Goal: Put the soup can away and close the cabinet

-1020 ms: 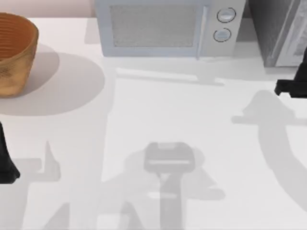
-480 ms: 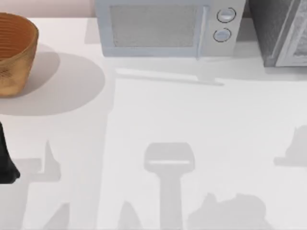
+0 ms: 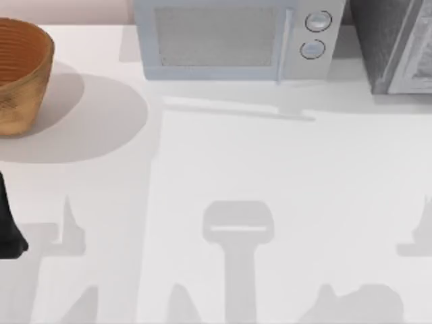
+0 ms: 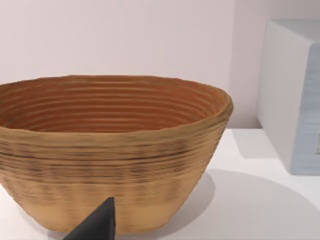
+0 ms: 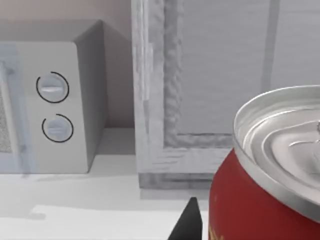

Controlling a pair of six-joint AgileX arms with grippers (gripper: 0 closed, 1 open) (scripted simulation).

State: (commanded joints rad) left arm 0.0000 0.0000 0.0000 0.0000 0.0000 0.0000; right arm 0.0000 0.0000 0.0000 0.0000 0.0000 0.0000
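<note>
The soup can (image 5: 265, 175), red with a silver top, stands upright very close in the right wrist view. A black part of my right gripper (image 5: 190, 222) shows just beside it. Behind the can is the cabinet (image 5: 200, 100), its pale grey framed door panel facing this camera. From above, the cabinet (image 3: 395, 47) sits at the table's back right corner, dark grey and speckled. Its door is closed. My left arm (image 3: 8, 229) is parked at the left edge. A dark tip of the left gripper (image 4: 97, 225) points at a basket.
A light grey microwave (image 3: 236, 40) with two round knobs stands at the back middle, left of the cabinet. A woven brown basket (image 3: 20, 71) sits at the back left. Arm shadows lie across the white table (image 3: 270, 155) near the front.
My right arm, beside the cabinet at the right edge a second ago, has left the top view. Its shadow slid toward the front right. The left arm has not moved.
</note>
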